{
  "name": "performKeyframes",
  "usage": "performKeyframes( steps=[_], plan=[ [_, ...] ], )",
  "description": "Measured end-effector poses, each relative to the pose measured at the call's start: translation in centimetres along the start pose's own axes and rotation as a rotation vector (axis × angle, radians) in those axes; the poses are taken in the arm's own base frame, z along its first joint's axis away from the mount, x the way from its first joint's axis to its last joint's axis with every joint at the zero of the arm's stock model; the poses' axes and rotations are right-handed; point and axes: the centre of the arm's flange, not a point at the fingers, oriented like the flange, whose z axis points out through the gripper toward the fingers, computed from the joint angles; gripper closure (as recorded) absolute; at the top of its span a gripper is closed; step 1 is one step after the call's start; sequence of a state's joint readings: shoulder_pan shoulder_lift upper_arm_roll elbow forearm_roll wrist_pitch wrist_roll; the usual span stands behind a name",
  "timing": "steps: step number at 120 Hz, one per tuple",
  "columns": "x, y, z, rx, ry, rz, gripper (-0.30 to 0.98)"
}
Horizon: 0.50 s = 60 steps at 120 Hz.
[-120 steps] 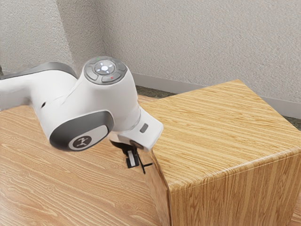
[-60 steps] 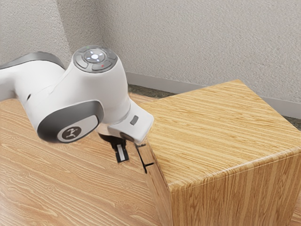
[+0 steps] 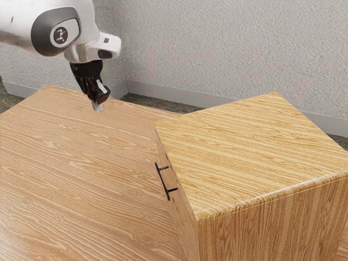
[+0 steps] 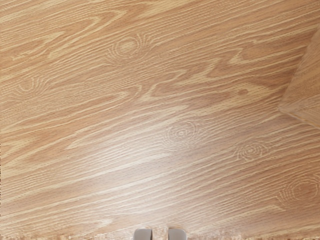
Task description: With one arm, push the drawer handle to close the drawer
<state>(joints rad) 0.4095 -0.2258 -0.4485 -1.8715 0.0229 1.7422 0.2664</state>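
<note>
While the gripper [image 3: 98,105] is positioned above the table [image 3: 81,163], its fingertips set a narrow gap apart, the black drawer handle [image 3: 162,182] is located well clear of them, on the front face of the wooden cabinet [image 3: 250,157].

Wall [image 3: 223,49]: softly, evenly lit from where I stand.
Cabinet top [image 3: 250,147]: bright, thin gleam along its near edge.
Cabinet side [image 3: 261,234]: duller, browner.
Table [image 4: 145,175]: pale, hazy glare in the wrist view.
</note>
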Motion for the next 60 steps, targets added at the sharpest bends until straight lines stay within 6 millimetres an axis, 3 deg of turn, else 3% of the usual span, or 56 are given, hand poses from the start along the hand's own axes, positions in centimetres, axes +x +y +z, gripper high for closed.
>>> performKeyframes(
  steps=[12,27,60],
  plan=[
    [0.1,-1.2,1.2,-0.007,-0.028,-0.015,0.50],
    [0.1,-1.3,1.4,-0.009,-0.039,-0.033,0.28],
    [0.3,-1.1,0.4,-0.005,-0.030,-0.067,0.08]
  ],
)
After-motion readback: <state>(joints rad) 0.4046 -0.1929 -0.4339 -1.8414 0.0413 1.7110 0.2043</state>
